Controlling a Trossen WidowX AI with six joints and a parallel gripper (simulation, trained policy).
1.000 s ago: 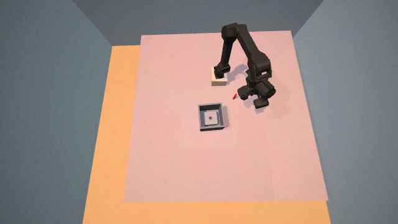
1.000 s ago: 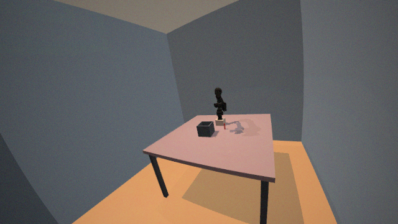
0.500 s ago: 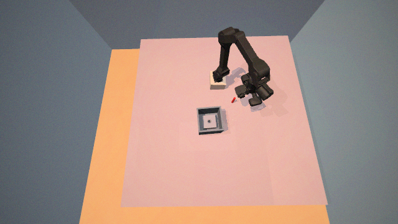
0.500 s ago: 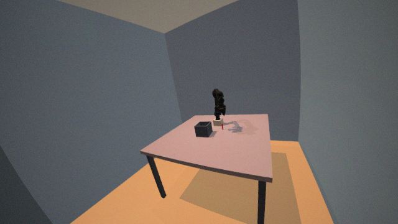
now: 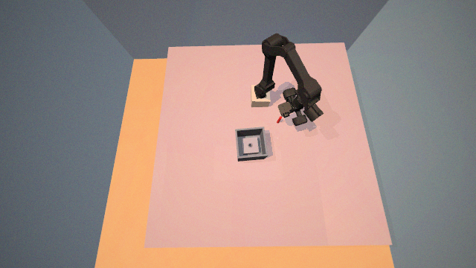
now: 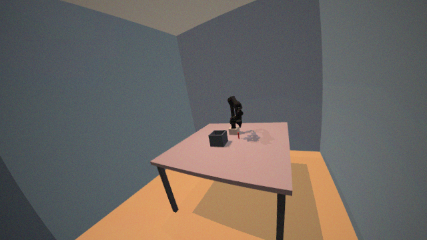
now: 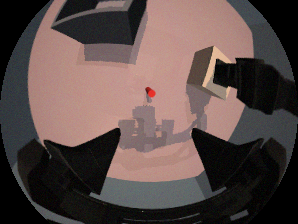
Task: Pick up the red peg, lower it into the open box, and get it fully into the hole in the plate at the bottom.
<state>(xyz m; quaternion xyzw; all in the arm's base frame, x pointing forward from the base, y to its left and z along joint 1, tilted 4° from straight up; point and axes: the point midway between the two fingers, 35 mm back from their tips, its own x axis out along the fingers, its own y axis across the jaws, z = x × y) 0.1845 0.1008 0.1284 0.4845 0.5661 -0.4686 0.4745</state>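
Standing ahead of the open pincer [image 7: 156, 132], the peg [image 5: 279, 120] [image 6: 238, 135] [image 7: 151, 93] (red) seems upright.

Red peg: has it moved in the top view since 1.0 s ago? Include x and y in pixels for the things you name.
No. Judged against the arm's pale base block [image 5: 260, 104] [image 6: 233, 132] [image 7: 201, 69], the red peg [image 5: 279, 120] [image 6: 238, 135] [image 7: 151, 93] shows no visible shift.
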